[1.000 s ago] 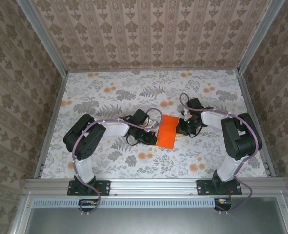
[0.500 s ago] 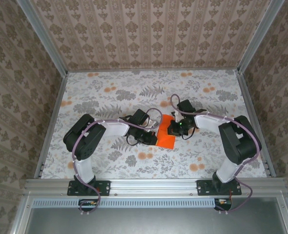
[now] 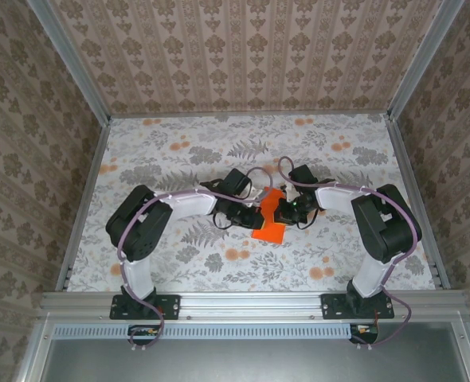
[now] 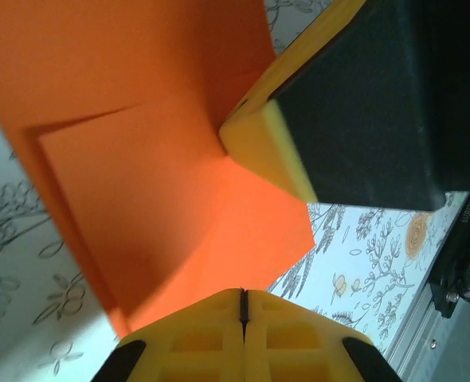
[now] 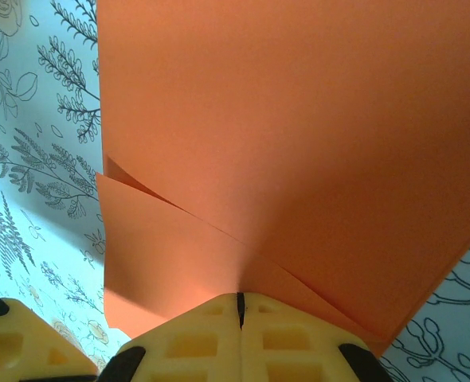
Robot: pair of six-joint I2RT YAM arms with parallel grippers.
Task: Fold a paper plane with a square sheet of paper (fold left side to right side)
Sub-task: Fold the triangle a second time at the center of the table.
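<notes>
2 arms meet near the middle of the floral counter (image 3: pixel 179 159), both over the square sheet of paper (image 3: pixel 268 231). The sheet is bright orange, already creased narrower, with its lower end on the counter.

Top view: left gripper (image 3: pixel 249 213) at the sheet's left edge, right gripper (image 3: pixel 283 211) at its right edge, the 2 close together.

Right wrist view: right gripper (image 5: pixel 239 301) closed. Layers of the sheet (image 5: pixel 299 119) run under its tips, so it is pressing on the paper. 1 flap stands slightly apart at the left edge.

Left wrist view: left gripper (image 4: pixel 243 296) closed, pads together. The sheet (image 4: pixel 163 199) reaches its tips; cannot tell whether paper is caught between them. A folded flap lies over the lower layer. 1 yellow pad (image 4: pixel 263 147) of the right gripper touches the sheet at upper right.
</notes>
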